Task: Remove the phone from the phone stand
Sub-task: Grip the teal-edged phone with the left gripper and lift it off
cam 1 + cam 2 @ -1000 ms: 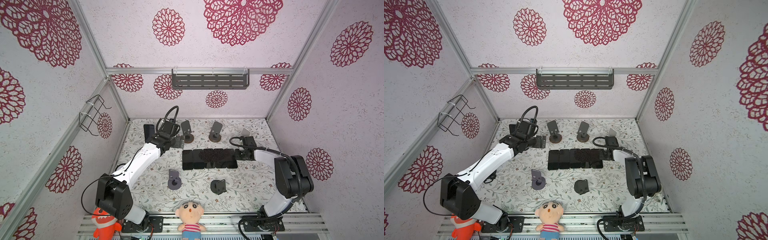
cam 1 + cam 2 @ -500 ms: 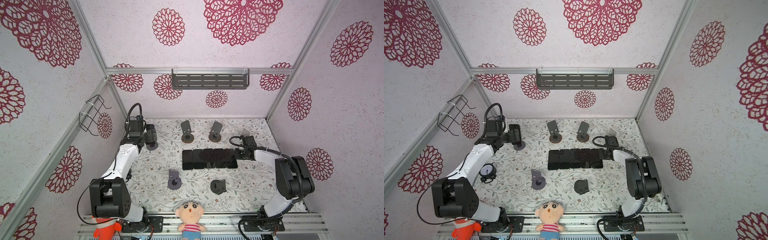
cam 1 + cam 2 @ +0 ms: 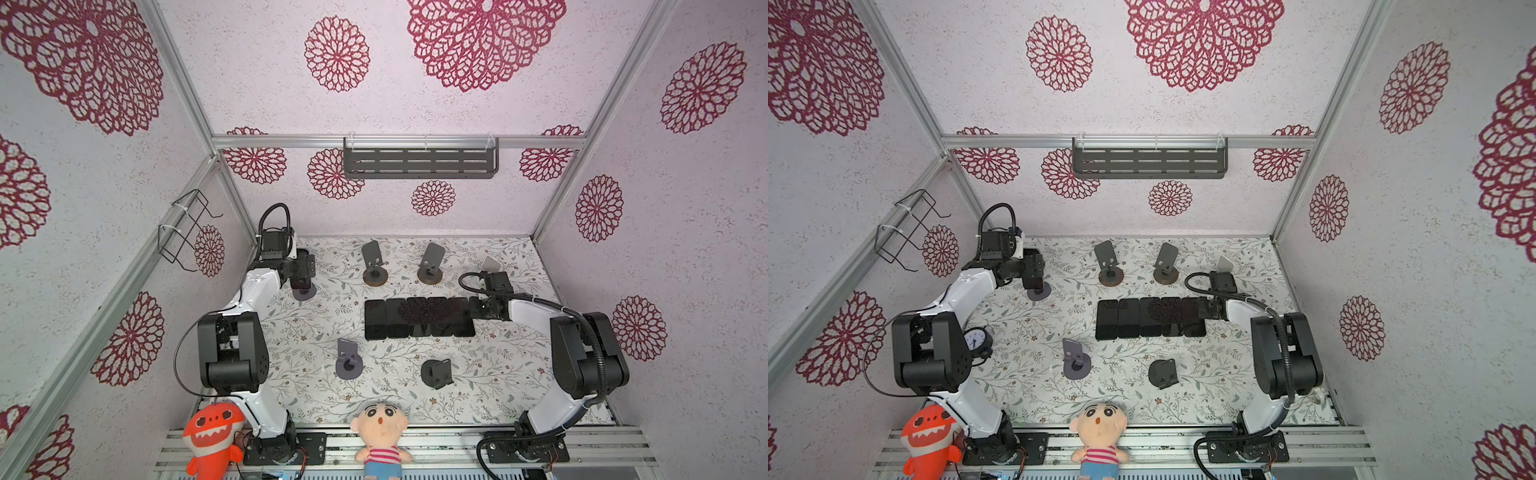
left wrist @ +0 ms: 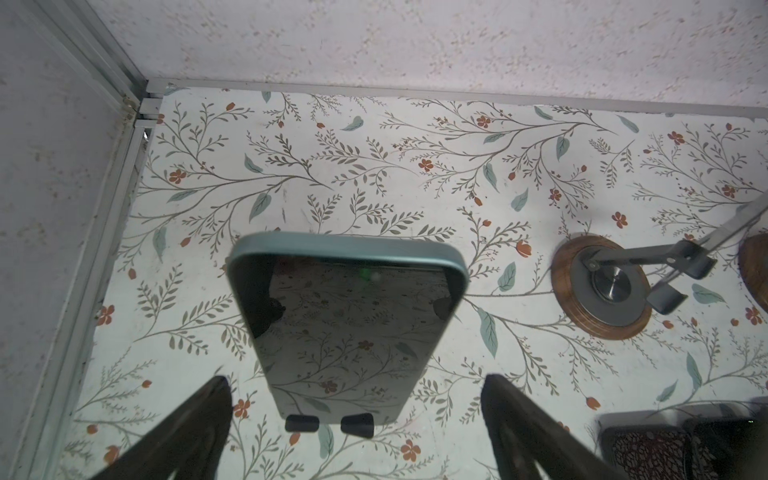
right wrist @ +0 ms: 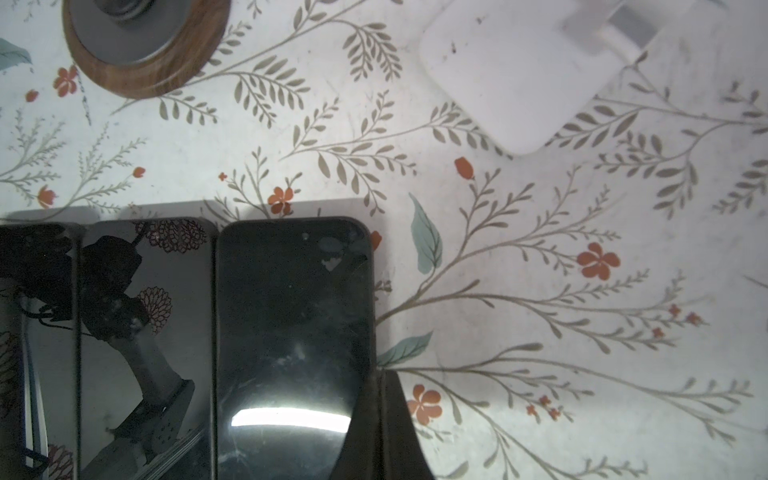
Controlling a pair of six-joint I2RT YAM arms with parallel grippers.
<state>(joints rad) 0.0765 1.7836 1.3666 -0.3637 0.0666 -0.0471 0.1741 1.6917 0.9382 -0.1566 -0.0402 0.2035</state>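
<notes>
The flowered table (image 3: 498, 374) fills the lower middle of both top views. The left arm (image 3: 253, 291) stretches into its upper left corner, and the right arm (image 3: 536, 309) lies low at centre right. Mid-frame between them, a row of five dark phones (image 3: 419, 318) lies flat, side by side, with several empty stands (image 3: 374, 266) dotted around it.

The phone (image 4: 345, 328) that matters, the one with a blue-green rim, is in that upper left corner. It is propped on the phone stand (image 3: 304, 293) with the grey round base, its foot caught on two small hooks (image 4: 302, 423). It stands on end, leaning back, so its long axis runs up from the hooks toward the wrist above.

The left gripper (image 3: 302, 277) hangs right over it, far nearer than the other arm, with its jaws spread wide. In the left wrist view the fingers (image 4: 199, 419) flank the phone's narrow width, and table shows in both gaps, so nothing is gripped. I'd say the next move needs a squeeze across that width, then a lift along the axis to clear the hooks.

The right gripper (image 5: 382, 419) is pressed together on nothing, just beside the right end of the flat row and well apart from the stand.
</notes>
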